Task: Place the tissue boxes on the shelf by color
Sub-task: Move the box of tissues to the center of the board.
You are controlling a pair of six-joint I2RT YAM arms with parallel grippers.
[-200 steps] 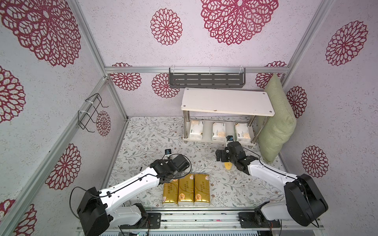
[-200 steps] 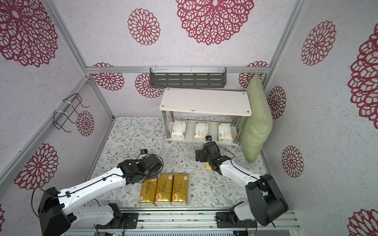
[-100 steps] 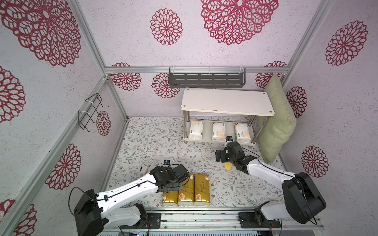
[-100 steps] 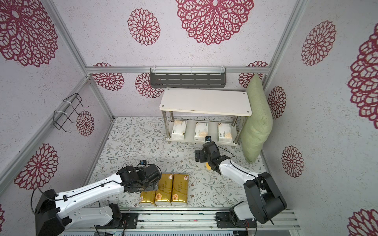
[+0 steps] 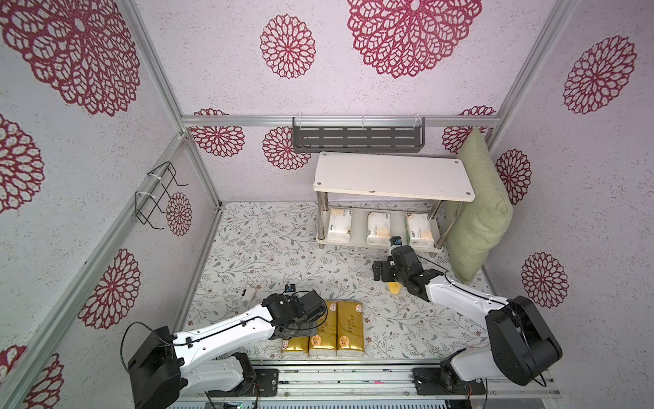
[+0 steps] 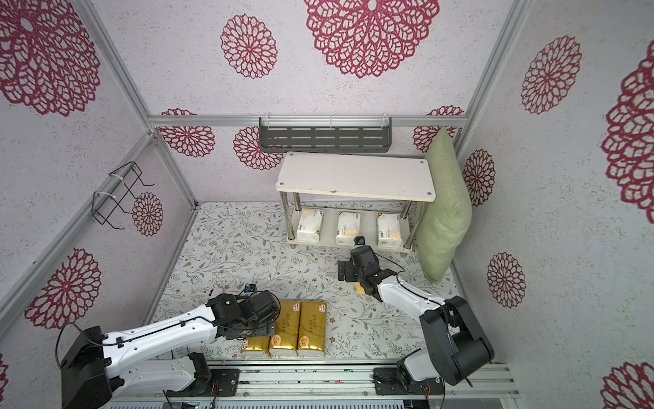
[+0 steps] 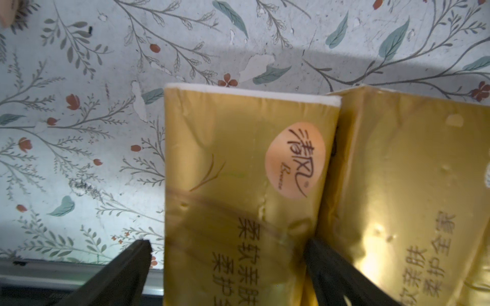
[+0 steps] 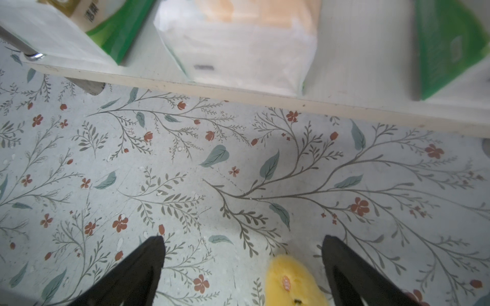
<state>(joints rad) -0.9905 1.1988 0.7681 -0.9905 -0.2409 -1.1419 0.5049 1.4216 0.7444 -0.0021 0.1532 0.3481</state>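
Observation:
Three gold tissue boxes lie side by side near the front edge; only the right one point(image 5: 349, 327) shows in full. My left arm covers most of the left gold one point(image 5: 294, 346). In the left wrist view my left gripper point(image 7: 228, 243) stands open astride that left gold box point(image 7: 238, 164): one finger point(image 7: 127, 270) is just clear of its outer side, the other point(image 7: 334, 273) is in the seam against the neighbouring gold box point(image 7: 411, 185). Three white tissue boxes point(image 5: 378, 228) sit on the lower board of the white shelf point(image 5: 393, 173). My right gripper point(image 8: 243, 238) hangs open over the floor before the shelf.
A small yellow lump point(image 8: 291, 280) lies between the right fingers, also seen as the yellow lump point(image 5: 394, 287) in a top view. A green pillow point(image 5: 477, 212) leans beside the shelf. A grey slotted rack point(image 5: 357, 134) and a black wire rack point(image 5: 157, 194) hang on the walls. A small white object point(image 5: 249, 293) lies left.
My left arm has swung toward the front edge and come down over the left gold box, with its jaws a little wider. The right arm has stayed put.

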